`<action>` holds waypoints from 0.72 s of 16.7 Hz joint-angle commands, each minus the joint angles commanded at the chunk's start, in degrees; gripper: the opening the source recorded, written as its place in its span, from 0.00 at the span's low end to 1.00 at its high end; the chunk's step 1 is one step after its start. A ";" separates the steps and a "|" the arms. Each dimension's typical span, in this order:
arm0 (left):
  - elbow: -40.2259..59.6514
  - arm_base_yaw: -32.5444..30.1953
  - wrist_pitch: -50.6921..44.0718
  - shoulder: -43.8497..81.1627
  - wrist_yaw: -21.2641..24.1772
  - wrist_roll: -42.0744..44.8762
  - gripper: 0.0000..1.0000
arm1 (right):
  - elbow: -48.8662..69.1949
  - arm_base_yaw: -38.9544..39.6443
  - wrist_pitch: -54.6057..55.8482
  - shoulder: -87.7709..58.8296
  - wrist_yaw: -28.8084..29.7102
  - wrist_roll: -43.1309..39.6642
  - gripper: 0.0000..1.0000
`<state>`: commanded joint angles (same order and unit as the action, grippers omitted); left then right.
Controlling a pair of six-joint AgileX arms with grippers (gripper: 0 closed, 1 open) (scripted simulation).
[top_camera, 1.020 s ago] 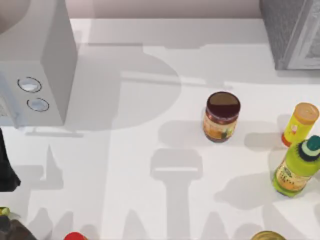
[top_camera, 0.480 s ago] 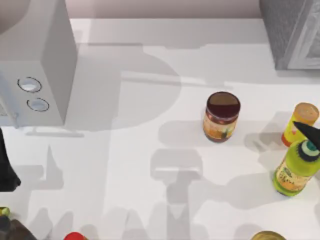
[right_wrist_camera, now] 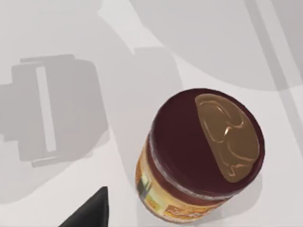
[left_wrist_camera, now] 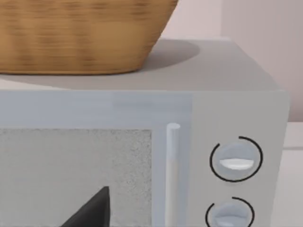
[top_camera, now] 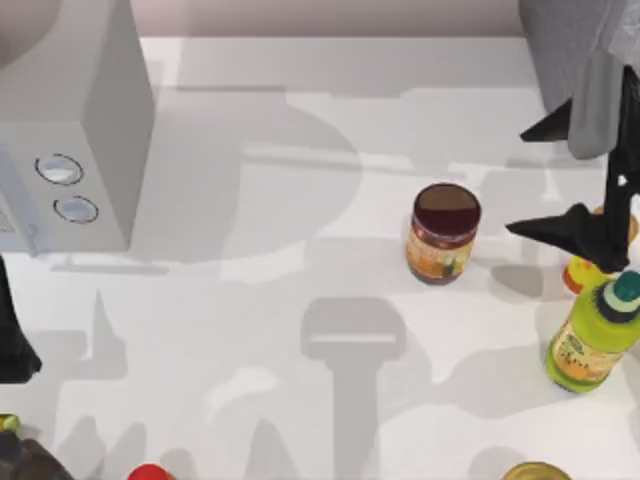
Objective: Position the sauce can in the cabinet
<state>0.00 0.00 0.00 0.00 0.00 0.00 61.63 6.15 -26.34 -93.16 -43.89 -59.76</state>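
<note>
Right gripper (top_camera: 545,180), fingers apart, hovered beside the sauce can (top_camera: 443,233); nearby yellow bottle (top_camera: 585,268) risked being toppled.

A white table (top_camera: 250,330) fills the scene, crossed by soft grey shadows under light from above. Behind its far edge runs a pale pinkish wall (top_camera: 330,15). At the table's left stands a pale grey microwave (top_camera: 90,120) with two round knobs (top_camera: 60,168), and a woven wicker basket (left_wrist_camera: 80,33) sits on top of it
</note>
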 joint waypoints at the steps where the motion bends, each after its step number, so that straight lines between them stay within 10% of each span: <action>1: 0.00 0.00 0.00 0.00 0.00 0.00 1.00 | 2.74 0.07 -1.23 -4.42 -1.72 -2.75 1.00; 12: 0.00 0.00 0.00 0.00 0.00 0.00 1.00 | 16.13 -0.59 -9.28 -29.20 -11.03 -18.37 1.00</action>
<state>0.00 0.00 0.00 0.00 0.00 0.00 77.76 5.57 -35.62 -122.36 -54.92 -78.13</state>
